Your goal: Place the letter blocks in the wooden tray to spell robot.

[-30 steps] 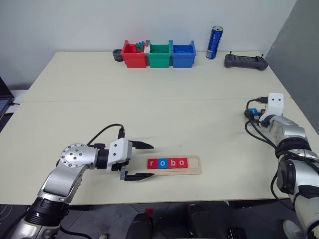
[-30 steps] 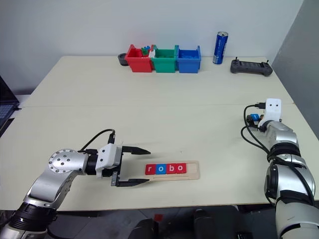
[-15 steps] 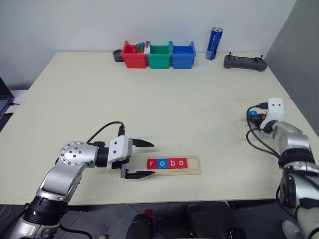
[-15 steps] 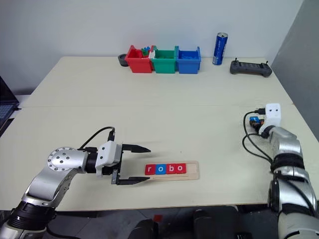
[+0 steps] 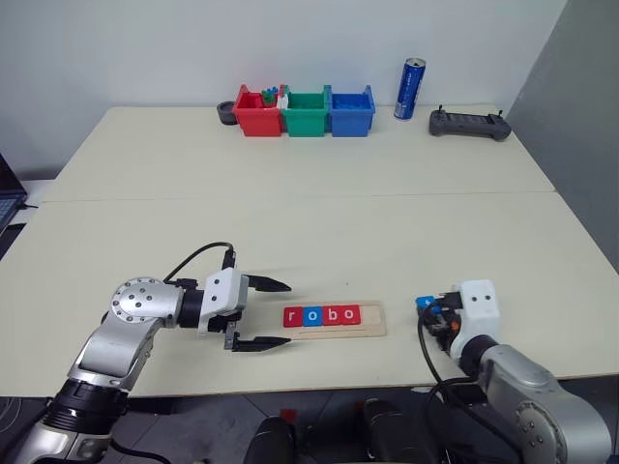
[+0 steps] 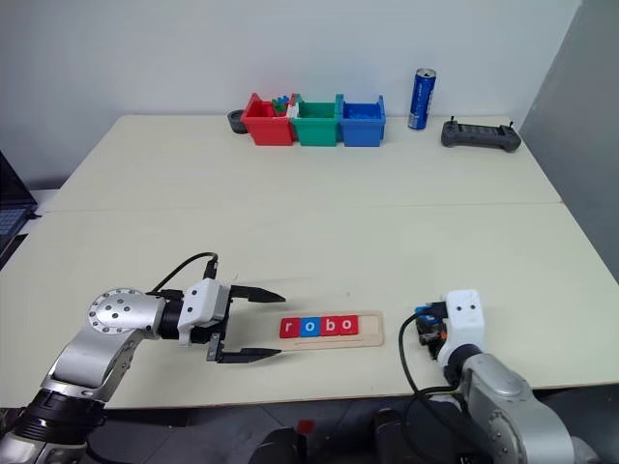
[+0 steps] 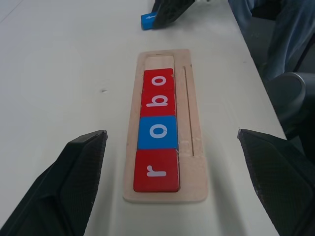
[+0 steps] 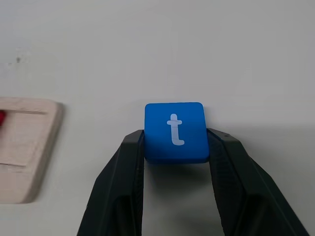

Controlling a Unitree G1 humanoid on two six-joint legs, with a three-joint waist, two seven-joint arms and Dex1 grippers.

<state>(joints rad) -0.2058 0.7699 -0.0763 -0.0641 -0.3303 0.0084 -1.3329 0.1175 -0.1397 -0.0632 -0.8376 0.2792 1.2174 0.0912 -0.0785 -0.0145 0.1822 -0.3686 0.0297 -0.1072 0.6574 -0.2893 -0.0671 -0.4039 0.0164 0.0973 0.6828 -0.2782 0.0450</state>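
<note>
right claw point(image 8: 175, 147) gripping blue t block point(image 8: 175, 131) nr wooden tray point(image 5: 376, 320); left claw point(image 5: 269, 313) wide open; bins point(image 5: 307, 108) far back.

Far table point(image 5: 290, 193) edge ahead of me: red bin point(image 5: 257, 109), green bin point(image 5: 306, 109), blue bin point(image 5: 351, 108) touching; blue can point(image 5: 409, 88) upright, black controller point(image 5: 469, 123) beside.

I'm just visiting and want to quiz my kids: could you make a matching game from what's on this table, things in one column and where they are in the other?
Things:
1. blue square "t" tile
2. red square "r" tile
3. blue drink can
4. left tool

Places:
A. far edge, beside the coloured bins
B. pinched by the right tool
C. end slot of the long wooden tray
D. open, beside the tray

Pairs: 1-B, 2-C, 3-A, 4-D
</note>
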